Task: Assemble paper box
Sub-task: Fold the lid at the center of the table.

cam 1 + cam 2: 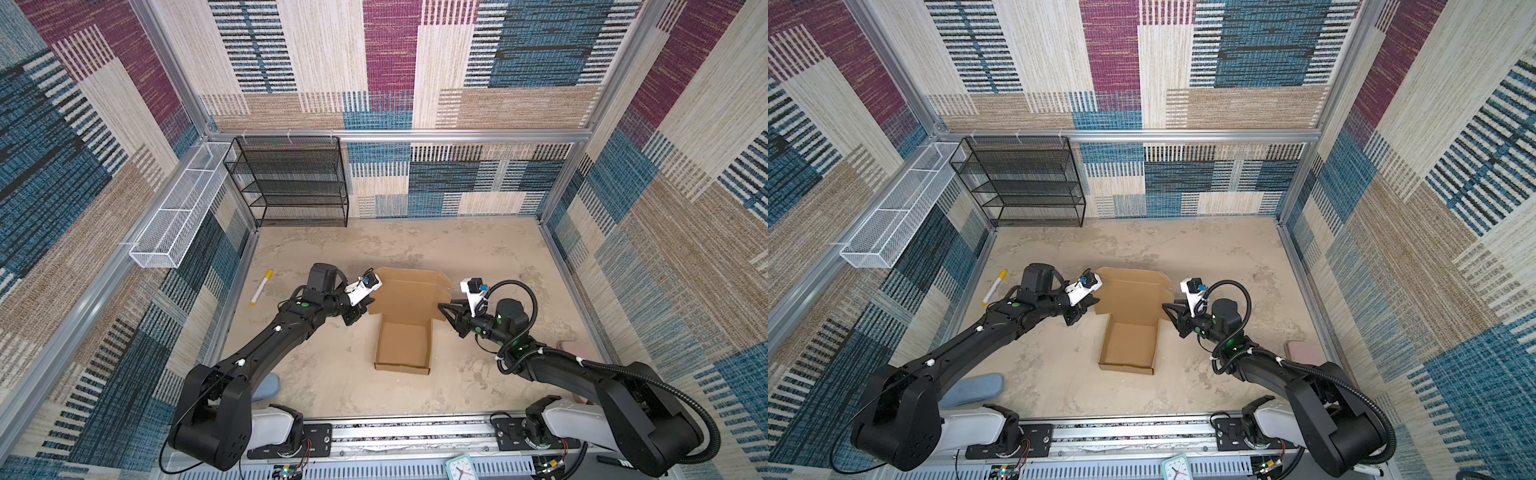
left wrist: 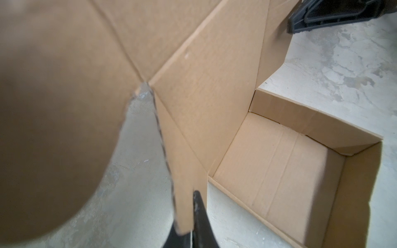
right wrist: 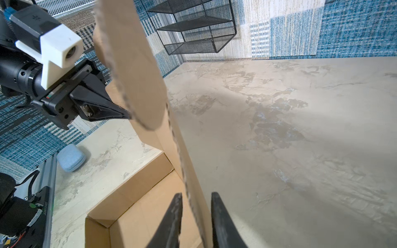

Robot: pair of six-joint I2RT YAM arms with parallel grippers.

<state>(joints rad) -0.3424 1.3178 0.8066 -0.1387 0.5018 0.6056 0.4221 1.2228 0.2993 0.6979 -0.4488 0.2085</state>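
Walls (image 1: 519,62): three sides, woven patchwork in blue, maroon, beige and cream.
Frame (image 1: 457,135): aluminium rails at corners and along walls.
Worktop (image 1: 478,257): mottled beige, stone-look.
Shelf (image 1: 291,183): black mesh, tiered, back left corner.
Basket (image 1: 174,224): white mesh, long, on left rail.
Light: even, soft shadows.

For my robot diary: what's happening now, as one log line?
left gripper: shut on lid | right gripper: open, astride lid edge | paper box: tray folded, lid raised
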